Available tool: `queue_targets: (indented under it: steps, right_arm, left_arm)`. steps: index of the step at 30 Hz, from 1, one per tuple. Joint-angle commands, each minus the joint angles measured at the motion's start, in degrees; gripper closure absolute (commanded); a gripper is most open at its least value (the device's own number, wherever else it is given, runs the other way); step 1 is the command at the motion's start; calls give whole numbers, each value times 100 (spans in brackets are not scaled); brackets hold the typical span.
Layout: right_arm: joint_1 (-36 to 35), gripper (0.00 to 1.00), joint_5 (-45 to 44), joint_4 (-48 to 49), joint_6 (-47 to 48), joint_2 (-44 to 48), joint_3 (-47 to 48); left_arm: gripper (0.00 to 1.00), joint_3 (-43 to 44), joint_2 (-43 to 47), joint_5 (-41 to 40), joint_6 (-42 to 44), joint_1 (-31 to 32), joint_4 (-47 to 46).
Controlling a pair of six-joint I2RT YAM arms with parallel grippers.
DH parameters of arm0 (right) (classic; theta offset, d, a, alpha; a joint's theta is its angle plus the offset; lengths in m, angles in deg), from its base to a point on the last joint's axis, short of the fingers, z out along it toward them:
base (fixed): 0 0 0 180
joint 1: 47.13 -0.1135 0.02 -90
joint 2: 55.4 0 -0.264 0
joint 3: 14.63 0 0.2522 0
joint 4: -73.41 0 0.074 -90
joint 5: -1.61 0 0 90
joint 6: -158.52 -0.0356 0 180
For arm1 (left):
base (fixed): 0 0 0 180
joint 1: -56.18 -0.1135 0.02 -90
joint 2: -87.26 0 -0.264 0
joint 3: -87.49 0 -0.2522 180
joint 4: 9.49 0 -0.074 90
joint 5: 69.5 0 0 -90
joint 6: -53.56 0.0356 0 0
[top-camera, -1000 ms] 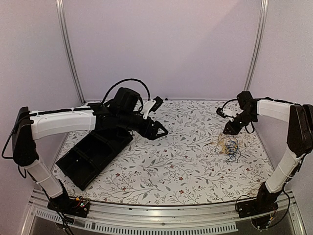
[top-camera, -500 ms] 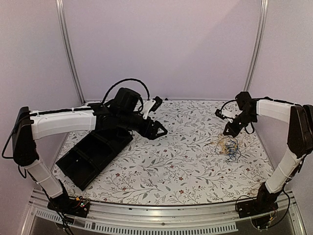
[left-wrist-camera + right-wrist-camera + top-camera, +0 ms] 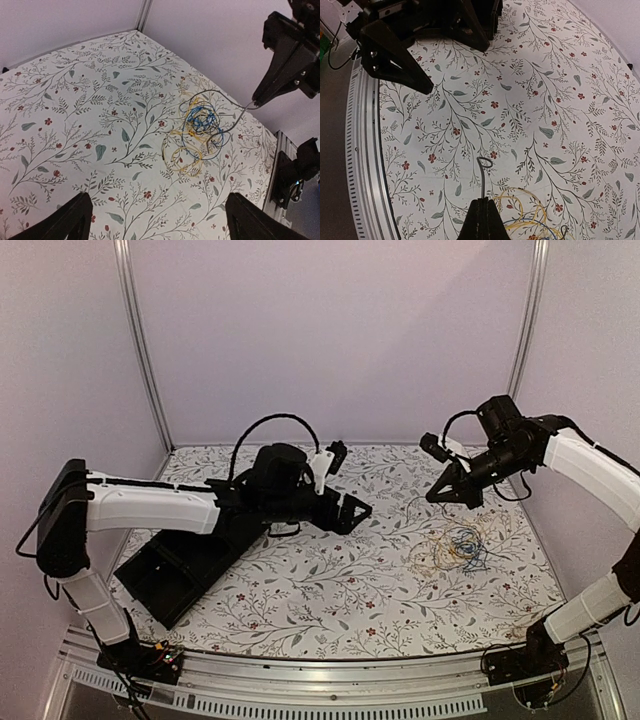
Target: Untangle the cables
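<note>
The cables [image 3: 455,545] are a loose tangle of thin yellow, blue and dark wires on the flowered table, right of centre. They also show in the left wrist view [image 3: 197,132] and at the bottom of the right wrist view [image 3: 540,220]. My right gripper [image 3: 436,497] is raised above and left of the tangle, shut on a dark wire whose curled end [image 3: 483,167] sticks out past the fingertips. That wire curves loosely down to the tangle. My left gripper [image 3: 362,512] is open and empty, above the table's middle, left of the tangle.
A black tray [image 3: 190,555] lies on the table at the left, under my left arm. The table's front metal edge [image 3: 320,665] runs along the bottom. Walls close in behind and on the right.
My right gripper has risen and moved left, pulling a dark wire out of the tangle, which has spread and shifted left. My left gripper has moved right, toward the tangle.
</note>
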Motion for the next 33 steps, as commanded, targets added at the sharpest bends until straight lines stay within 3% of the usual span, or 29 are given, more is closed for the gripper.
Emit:
queue_targets:
  steps: [1,4,9,21,25,33]
  right_arm:
    - [-67,100,837,-601,202,-56,370]
    - [-86,100,984,-636,190,-68,499]
    - [-89,100,1095,-611,110,43,557]
    - [-87,100,943,-797,239,473,210]
    - [-89,100,1000,-872,316,511,206]
    - [-96,100,1044,-827,330,477,108]
  left_arm:
    - [8,-187,-572,-107,139,544,-2833]
    - [9,6,-1133,4,472,853,-3844]
    - [12,667,-1891,15,643,1136,-4366]
    - [25,332,-1441,-1202,916,1169,-3830]
    - [38,397,-1408,-970,1148,1043,-3664]
    - [81,726,-1479,-144,1156,785,-3246]
